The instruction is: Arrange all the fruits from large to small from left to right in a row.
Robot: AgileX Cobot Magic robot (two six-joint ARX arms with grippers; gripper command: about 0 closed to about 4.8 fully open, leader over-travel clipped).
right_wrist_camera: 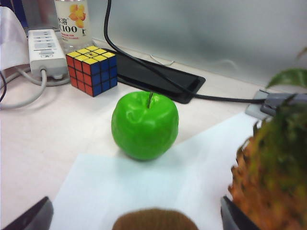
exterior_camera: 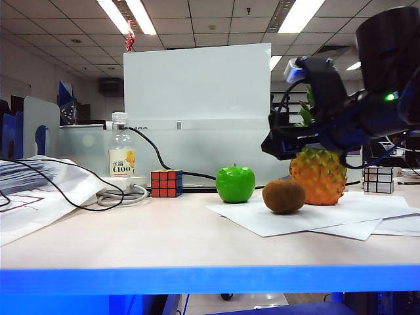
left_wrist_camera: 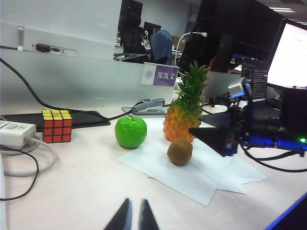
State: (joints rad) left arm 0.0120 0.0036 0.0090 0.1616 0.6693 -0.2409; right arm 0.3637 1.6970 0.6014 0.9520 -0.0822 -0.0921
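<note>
Right gripper (right_wrist_camera: 134,215) hangs wide open, empty, above the kiwi (exterior_camera: 283,196); left gripper (left_wrist_camera: 134,216), nearly closed, empty, shows only in its wrist view.

**Right wrist: apple dead ahead, jaws wide**

I see the apple (right_wrist_camera: 145,125) centred, standing at the far edge of a white paper sheet (right_wrist_camera: 144,191). The kiwi (right_wrist_camera: 154,219) sits nearest me on the paper, only its top showing between my right gripper (right_wrist_camera: 136,218) fingertips (right_wrist_camera: 33,215), which are spread far apart. The pineapple (right_wrist_camera: 273,172) is close on one side, blurred. Beyond the apple are a Rubik's cube (right_wrist_camera: 92,70), a power strip (right_wrist_camera: 45,45), a bottle (right_wrist_camera: 74,21) and a black cable (right_wrist_camera: 158,72).
</note>
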